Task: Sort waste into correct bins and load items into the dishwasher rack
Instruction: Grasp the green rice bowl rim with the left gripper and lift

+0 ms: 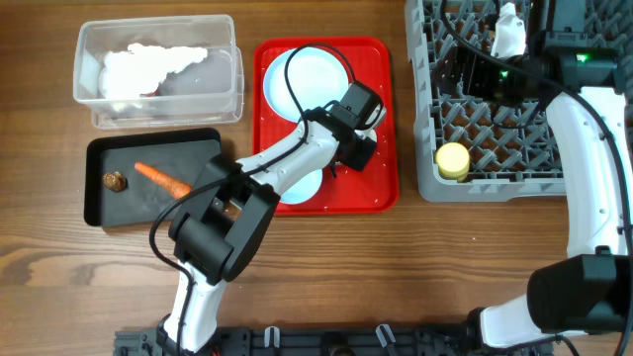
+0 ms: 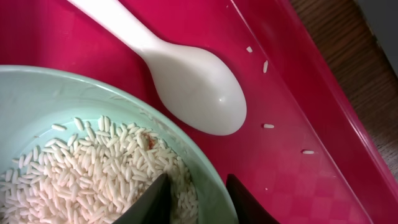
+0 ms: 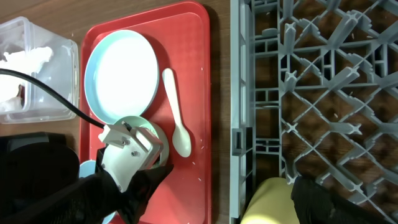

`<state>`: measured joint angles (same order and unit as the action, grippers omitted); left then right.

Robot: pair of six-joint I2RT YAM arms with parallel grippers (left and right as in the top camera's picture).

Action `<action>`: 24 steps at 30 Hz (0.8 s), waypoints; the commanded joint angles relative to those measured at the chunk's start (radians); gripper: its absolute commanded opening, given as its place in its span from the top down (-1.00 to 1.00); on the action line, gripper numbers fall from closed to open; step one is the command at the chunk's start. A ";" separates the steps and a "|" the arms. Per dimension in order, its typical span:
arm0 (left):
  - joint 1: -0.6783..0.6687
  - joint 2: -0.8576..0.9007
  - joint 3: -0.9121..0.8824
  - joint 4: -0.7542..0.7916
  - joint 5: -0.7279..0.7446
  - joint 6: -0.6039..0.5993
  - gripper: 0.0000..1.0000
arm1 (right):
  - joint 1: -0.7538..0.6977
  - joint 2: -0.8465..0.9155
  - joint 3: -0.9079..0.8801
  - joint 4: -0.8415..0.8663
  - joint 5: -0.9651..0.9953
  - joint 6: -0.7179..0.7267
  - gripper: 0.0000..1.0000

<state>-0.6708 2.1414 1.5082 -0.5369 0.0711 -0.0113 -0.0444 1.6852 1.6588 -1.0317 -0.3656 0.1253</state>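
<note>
My left gripper [image 2: 199, 199] is closing on the rim of the pale green bowl [image 2: 43, 87], one finger in the white rice [image 2: 81, 168] and one outside. The bowl sits on the red tray [image 1: 381, 119], under the gripper [image 1: 351, 148] in the overhead view. The white spoon [image 2: 186, 81] lies beside the bowl. The light blue plate [image 1: 315, 79] lies at the tray's back. A light blue bowl [image 1: 302, 188] is partly hidden under the left arm. My right gripper [image 3: 232, 173] is open and empty above the grey dishwasher rack [image 1: 427, 119], which holds the yellow cup [image 1: 453, 161].
The clear tub [image 1: 223, 99] at the back left holds white napkins [image 1: 148, 64]. The black tray [image 1: 99, 203] in front of it holds the carrot piece [image 1: 161, 178] and brown lump [image 1: 114, 181]. Loose rice grains [image 2: 267, 126] lie on the red tray.
</note>
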 commanded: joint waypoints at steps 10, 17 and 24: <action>-0.006 -0.066 0.011 -0.005 -0.021 0.004 0.92 | 0.002 0.013 0.008 -0.009 0.010 -0.025 -0.99; -0.006 -0.070 0.012 -0.005 -0.020 0.003 0.92 | 0.002 0.013 0.008 -0.011 0.010 -0.025 -0.99; -0.006 -0.180 0.102 -0.112 -0.017 -0.049 0.92 | 0.002 0.013 0.008 -0.014 0.010 -0.025 -0.99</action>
<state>-0.6735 2.0415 1.5547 -0.6331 0.0490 -0.0299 -0.0444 1.6852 1.6588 -1.0420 -0.3653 0.1112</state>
